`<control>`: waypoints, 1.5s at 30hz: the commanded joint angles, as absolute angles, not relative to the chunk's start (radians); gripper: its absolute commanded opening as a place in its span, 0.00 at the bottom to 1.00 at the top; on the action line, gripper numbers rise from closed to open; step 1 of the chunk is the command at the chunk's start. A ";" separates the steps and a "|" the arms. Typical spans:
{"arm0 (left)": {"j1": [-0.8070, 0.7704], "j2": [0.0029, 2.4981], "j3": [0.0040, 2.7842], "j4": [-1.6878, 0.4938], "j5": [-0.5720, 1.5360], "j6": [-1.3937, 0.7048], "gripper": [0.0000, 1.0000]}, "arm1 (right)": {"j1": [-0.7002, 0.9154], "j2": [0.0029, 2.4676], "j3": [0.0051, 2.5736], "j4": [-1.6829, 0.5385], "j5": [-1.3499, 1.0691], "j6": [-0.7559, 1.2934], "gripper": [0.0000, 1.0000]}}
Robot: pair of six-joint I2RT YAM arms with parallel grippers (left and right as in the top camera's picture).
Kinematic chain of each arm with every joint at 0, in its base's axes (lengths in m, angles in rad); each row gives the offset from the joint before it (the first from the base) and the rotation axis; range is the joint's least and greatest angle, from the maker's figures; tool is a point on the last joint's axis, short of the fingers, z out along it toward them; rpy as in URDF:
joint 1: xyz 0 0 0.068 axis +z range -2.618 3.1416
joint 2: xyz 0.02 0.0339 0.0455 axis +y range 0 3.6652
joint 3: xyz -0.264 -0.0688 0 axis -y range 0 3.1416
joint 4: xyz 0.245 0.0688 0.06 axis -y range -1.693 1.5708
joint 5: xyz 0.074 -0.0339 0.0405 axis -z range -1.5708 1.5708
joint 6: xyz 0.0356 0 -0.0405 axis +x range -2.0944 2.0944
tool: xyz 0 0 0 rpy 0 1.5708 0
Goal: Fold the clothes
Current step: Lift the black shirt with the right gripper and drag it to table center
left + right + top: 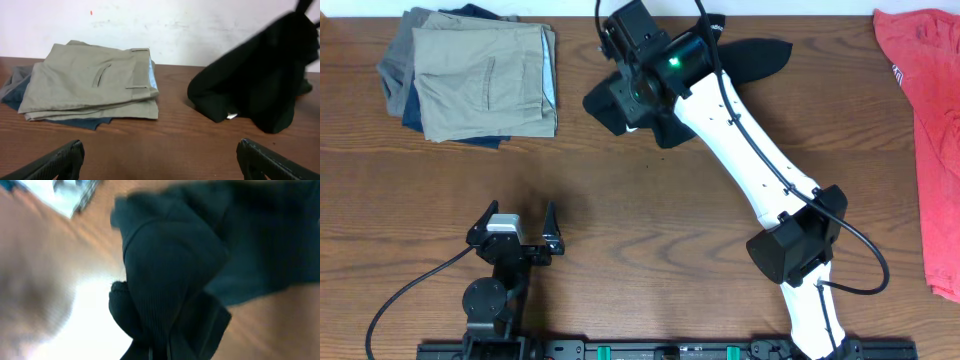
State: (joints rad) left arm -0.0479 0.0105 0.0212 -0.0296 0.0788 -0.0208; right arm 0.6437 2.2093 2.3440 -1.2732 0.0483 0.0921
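Note:
The black garment (750, 55) lies bunched at the back middle of the table, mostly under my right arm. In the left wrist view it (260, 95) hangs in a lifted clump with a small white bit at its lower edge. My right gripper (625, 95) is shut on a fold of the black fabric (170, 280), which fills the right wrist view and hides the fingers. My left gripper (517, 228) is open and empty near the table's front left, its fingertips apart in its own wrist view (160, 160), well clear of the garment.
A stack of folded tan, grey and blue trousers (480, 75) sits at the back left and also shows in the left wrist view (90, 82). A red-coral shirt (925, 110) lies along the right edge. A dark rail (670, 350) runs along the front edge.

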 commanded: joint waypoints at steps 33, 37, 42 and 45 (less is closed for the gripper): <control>-0.051 0.005 0.004 -0.063 0.093 -0.007 0.98 | 0.652 2.167 2.354 -1.489 -0.179 0.047 0.99; -0.051 0.005 0.004 -0.063 0.093 -0.007 0.98 | 0.541 2.167 2.354 -1.515 -0.176 0.043 0.99; -0.051 0.005 0.004 -0.063 0.093 -0.007 0.98 | 0.435 2.168 2.344 -1.502 -0.040 0.044 0.99; -0.051 0.005 0.004 -0.063 0.093 -0.007 0.98 | 0.373 2.168 2.323 -1.494 0.036 0.044 0.99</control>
State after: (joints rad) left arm -0.0479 0.0105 0.0212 -0.0296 0.0788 -0.0208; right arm 0.4099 2.2051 2.3409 -1.4982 -0.0692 0.0441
